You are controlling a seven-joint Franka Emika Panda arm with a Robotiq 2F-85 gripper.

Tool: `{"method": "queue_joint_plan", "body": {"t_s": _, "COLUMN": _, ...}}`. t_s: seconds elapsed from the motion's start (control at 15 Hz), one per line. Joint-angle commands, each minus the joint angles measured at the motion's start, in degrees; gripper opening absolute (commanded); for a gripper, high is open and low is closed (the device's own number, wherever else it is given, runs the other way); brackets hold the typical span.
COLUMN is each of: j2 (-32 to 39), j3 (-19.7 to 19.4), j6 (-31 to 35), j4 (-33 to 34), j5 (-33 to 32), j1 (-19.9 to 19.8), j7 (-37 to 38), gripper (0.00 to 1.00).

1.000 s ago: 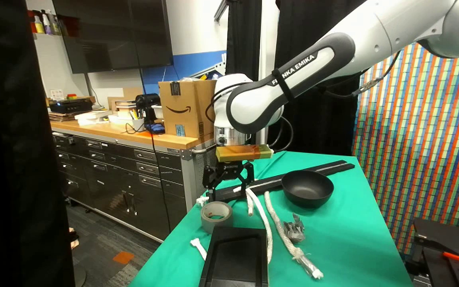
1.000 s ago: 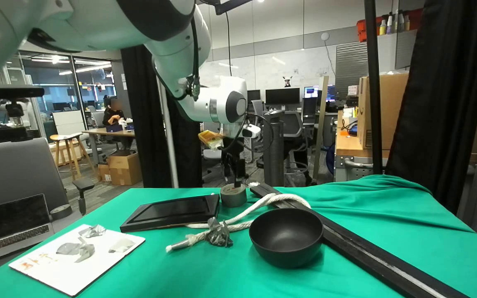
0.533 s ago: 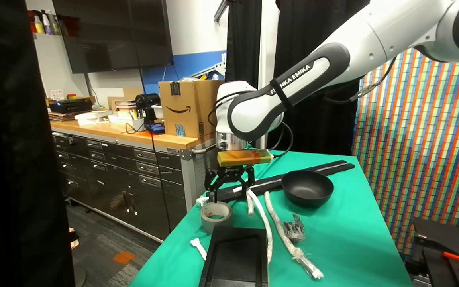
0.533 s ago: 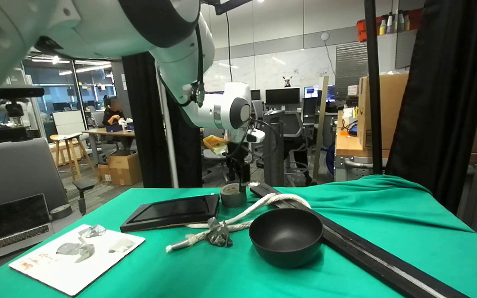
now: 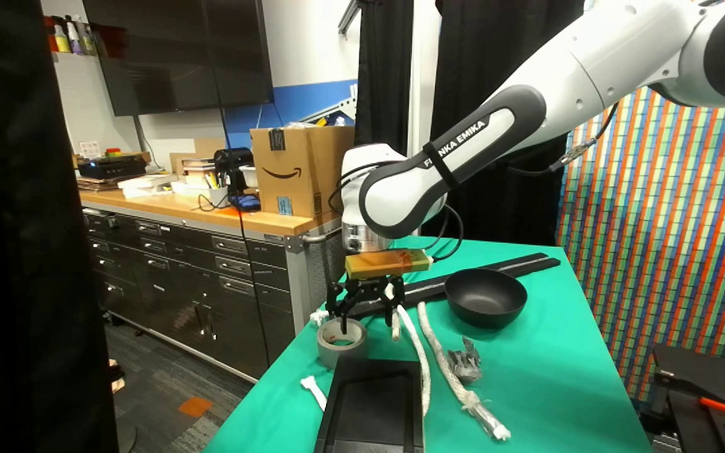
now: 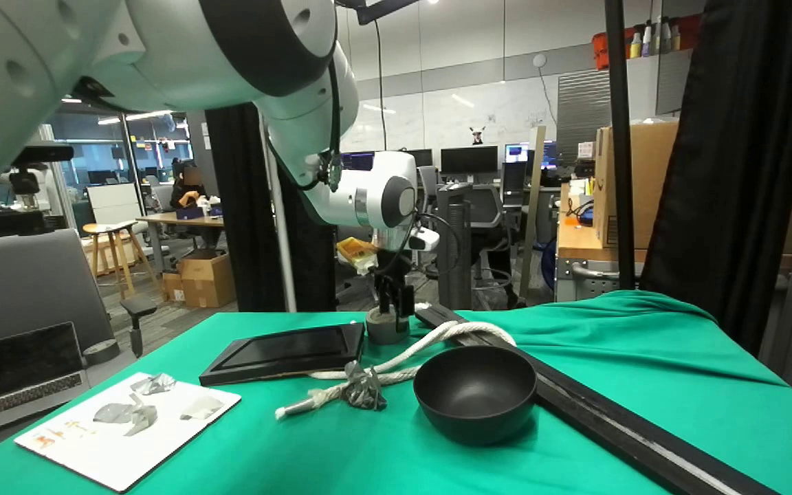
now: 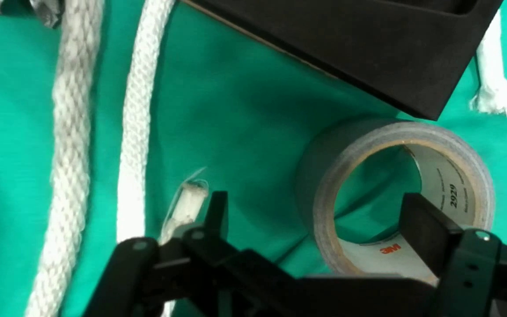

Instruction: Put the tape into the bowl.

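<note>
Gripper (image 5: 367, 325) is pointed down at the tape (image 5: 345, 357), fingers held wide apart, nothing clamped. Tape is seated flat on the green cloth (image 5: 545, 377), hole up, under the gripper; not yet placed in the bowl (image 6: 475, 395), which is set upright, well apart from it, nothing seen inside.

Offset looks deliberate. In the wrist view one finger is lined up with the tape's hole, the other is kept outside the ring, near a loose rope end (image 7: 186, 207). Only one side of the ring is straddled, so a wall pinch seems intended; the full diameter looks wide for the gap. Whether the inner fingertip is dipped below the rim can't be told.

Corner of the black slab (image 5: 372, 402) is parked right beside the tape; contact or gap there isn't resolved. The wall to be pinched is left clear of that corner, which should help.

Thin white rope (image 7: 137, 123) and thick rope (image 7: 73, 110) are laid between tape and bowl, so a lift before any sideways travel is called for. Rope end could be snagged if the outer finger is brought in low. Bowl is wider than the tape, so some release error should be tolerated.
</note>
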Motion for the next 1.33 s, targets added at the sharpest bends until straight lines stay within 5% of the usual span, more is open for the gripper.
{"method": "queue_joint_plan", "body": {"t_s": 0.0, "j2": 1.5, "j3": -0.3, "j6": 1.0, "j4": 1.7, "j5": 0.0, "j1": 0.4, "j7": -0.3, "gripper": 1.0}}
{"method": "queue_joint_plan", "body": {"t_s": 0.13, "j2": 1.6, "j3": -0.3, "j6": 1.2, "j4": 1.6, "j5": -0.1, "j1": 0.4, "j7": -0.5, "gripper": 1.0}}
{"method": "queue_joint_plan", "body": {"t_s": 0.2, "j2": 1.7, "j3": -0.5, "j6": 1.3, "j4": 1.6, "j5": -0.3, "j1": 0.6, "j7": -0.3, "gripper": 0.75}}
{"method": "queue_joint_plan", "body": {"t_s": 0.33, "j2": 1.7, "j3": -0.5, "j6": 1.8, "j4": 1.5, "j5": -0.4, "j1": 0.7, "j7": -0.3, "gripper": 0.68}}
{"method": "queue_joint_plan", "body": {"t_s": 0.8, "j2": 1.8, "j3": -0.5, "j6": 2.3, "j4": 1.4, "j5": -0.4, "j1": 0.9, "j7": -0.3, "gripper": 0.15}}
{"method": "queue_joint_plan", "body": {"t_s": 1.0, "j2": 1.8, "j3": -0.5, "j6": 2.8, "j4": 1.3, "j5": -0.4, "j1": 0.9, "j7": -0.4, "gripper": 0.08}}
{"method": "queue_joint_plan", "body": {"t_s": 1.27, "j2": -0.3, "j3": -0.2, "j6": 2.4, "j4": -0.1, "j5": -0.1, "j1": 0.7, "j7": -0.8, "gripper": 0.13}}
